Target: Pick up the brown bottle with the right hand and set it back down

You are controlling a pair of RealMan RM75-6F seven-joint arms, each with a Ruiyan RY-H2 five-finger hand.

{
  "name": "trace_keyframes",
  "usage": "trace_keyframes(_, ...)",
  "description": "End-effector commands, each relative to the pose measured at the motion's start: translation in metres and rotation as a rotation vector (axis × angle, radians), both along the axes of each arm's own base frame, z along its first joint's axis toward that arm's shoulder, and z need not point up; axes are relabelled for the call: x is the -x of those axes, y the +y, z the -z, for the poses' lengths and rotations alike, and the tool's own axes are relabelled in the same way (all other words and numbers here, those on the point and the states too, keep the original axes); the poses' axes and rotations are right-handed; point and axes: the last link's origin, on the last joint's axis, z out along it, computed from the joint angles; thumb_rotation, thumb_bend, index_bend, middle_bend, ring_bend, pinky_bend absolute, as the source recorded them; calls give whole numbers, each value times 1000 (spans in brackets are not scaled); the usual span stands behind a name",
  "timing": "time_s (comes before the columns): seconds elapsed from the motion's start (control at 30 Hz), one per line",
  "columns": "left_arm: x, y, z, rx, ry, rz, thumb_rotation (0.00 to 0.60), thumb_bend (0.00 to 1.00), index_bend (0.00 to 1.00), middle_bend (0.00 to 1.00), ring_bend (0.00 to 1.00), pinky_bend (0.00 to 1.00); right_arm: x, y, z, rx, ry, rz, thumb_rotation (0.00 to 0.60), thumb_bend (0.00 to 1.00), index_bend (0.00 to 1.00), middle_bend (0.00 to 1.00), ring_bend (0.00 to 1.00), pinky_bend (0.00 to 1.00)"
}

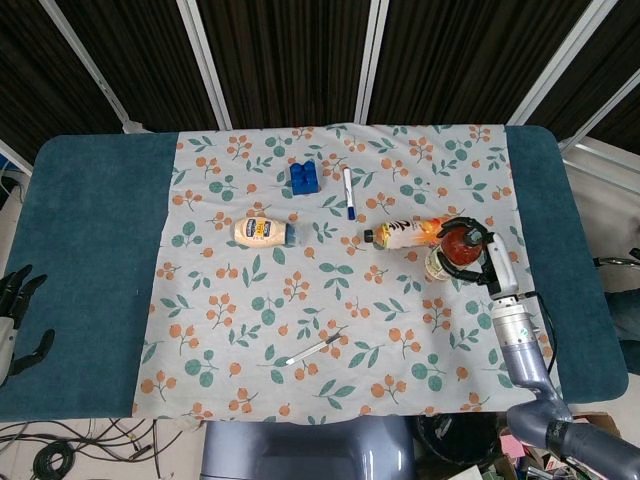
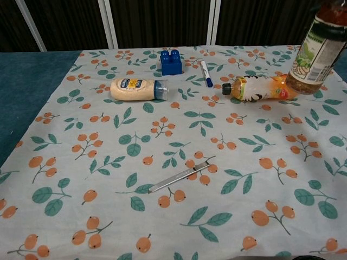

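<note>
Floral cloth [image 2: 162, 157] below; right hand [image 1: 478, 262] holds brown bottle [image 2: 317, 49] aloft.

A white cloth printed with orange berries and green leaves [image 2: 108, 162] covers the middle of a teal padded table [image 1: 90, 250]. On it lie a blue toy brick [image 2: 171, 62], a white marker with a blue cap [image 2: 205, 73], a cream squeeze bottle on its side [image 2: 138, 89], an orange drink bottle on its side [image 2: 255, 88], and a slim metal tool, perhaps tweezers [image 2: 181, 175].
</note>
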Motion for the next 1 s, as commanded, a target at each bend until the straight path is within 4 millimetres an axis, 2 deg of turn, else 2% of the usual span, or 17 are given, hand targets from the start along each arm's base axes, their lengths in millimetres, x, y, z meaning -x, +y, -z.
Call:
trace_keyframes(0.03,0,0,0,-1,3,1,600,394,119,5,11,117,-54,4,-44,-86,-159,-107,600,458,409,487,587,688)
trace_keyframes(0.17,0,-1,0,0,5,2,600,394,119,5,12,119,-89,10,-78,-158,-365,-172,600,459,409,488,588,688)
trace_keyframes(0.3,0,-1,-1,-2,4,3,600,394,119,5,12,122,-105,14,-109,-211,-597,-198,600,459,409,488,588,688)
trace_keyframes(0.4,0,-1,-2,-3,2,6,600,394,119,5,11,122,-104,16,-130,-238,-785,-201,600,459,409,488,588,688)
trace_keyframes(0.5,0,-1,-2,-2,3,6,600,394,119,5,11,122,-93,17,-137,-242,-836,-181,600,458,409,491,590,708)
trace_keyframes(0.57,0,-1,-2,-1,4,5,600,394,119,5,11,122,-87,18,-136,-244,-830,-159,600,458,410,496,599,767)
trace_keyframes(0.67,0,-1,-1,1,7,4,600,394,119,5,11,122,-76,18,-130,-226,-709,-129,600,458,417,507,615,845)
trace_keyframes(0.77,0,0,-1,0,9,2,600,394,119,5,11,122,-68,17,-120,-183,-520,-114,600,459,435,510,618,848)
trace_keyframes(1.0,1,0,-1,1,13,-4,600,394,119,5,12,138,-52,13,-88,34,98,-88,600,464,457,511,620,845)
